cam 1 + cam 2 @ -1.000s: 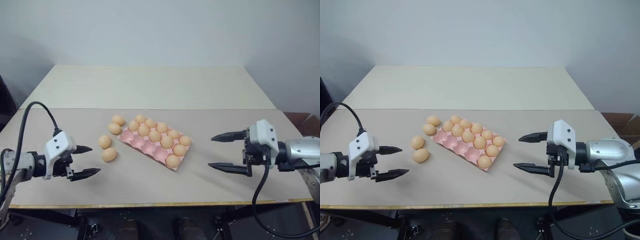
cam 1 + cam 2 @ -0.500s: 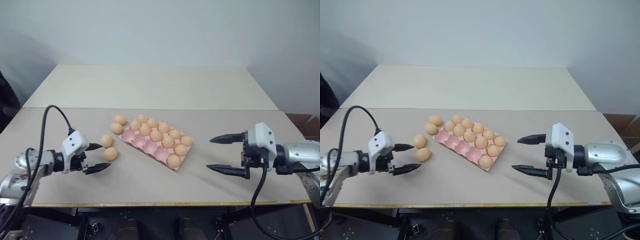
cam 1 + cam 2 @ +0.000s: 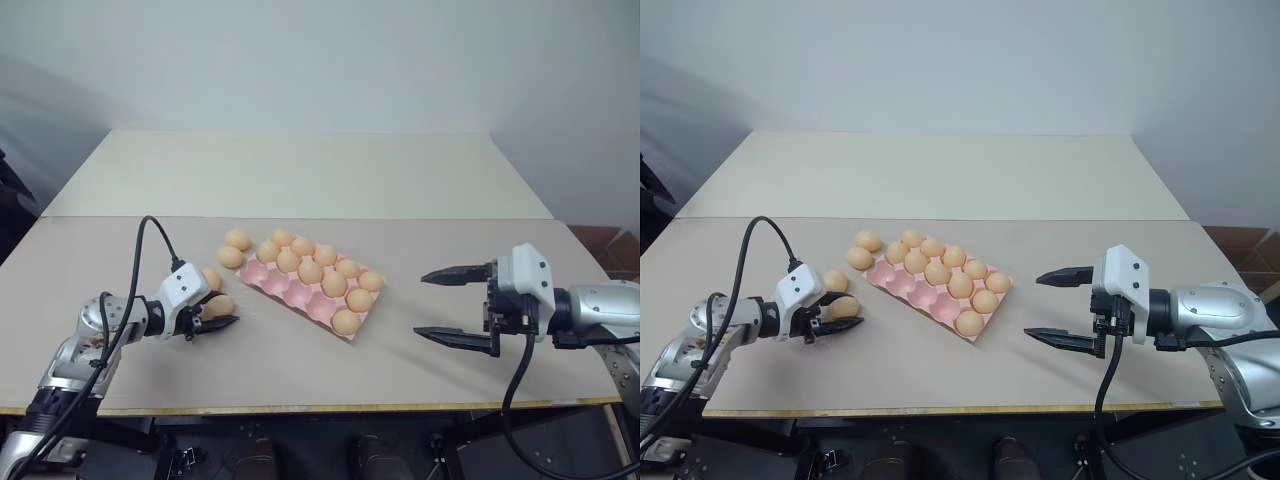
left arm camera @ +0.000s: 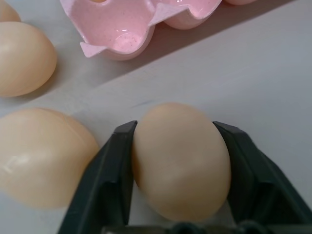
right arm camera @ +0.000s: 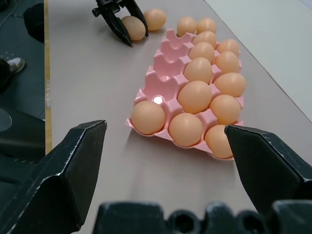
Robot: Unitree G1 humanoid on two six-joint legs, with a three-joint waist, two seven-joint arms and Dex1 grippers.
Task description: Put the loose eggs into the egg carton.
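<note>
Tan egg clamped in our left gripper (image 4: 178, 161), with the pink carton's empty cups just beyond.

We are gripping one loose egg (image 4: 180, 158) between the left jaws on the tabletop (image 3: 300, 370), its long axis running roughly along the fingers; the egg carton (image 3: 312, 285) is lying ahead and to our right, its near row mostly empty, so the left arm is far the nearer. Three more loose eggs (image 3: 868, 241) are waiting beside the carton's left end. The left wrist view is showing the fingers pressing both flanks; the head views are showing our right gripper (image 3: 458, 305) hanging wide apart, holding nothing, well clear.
</note>
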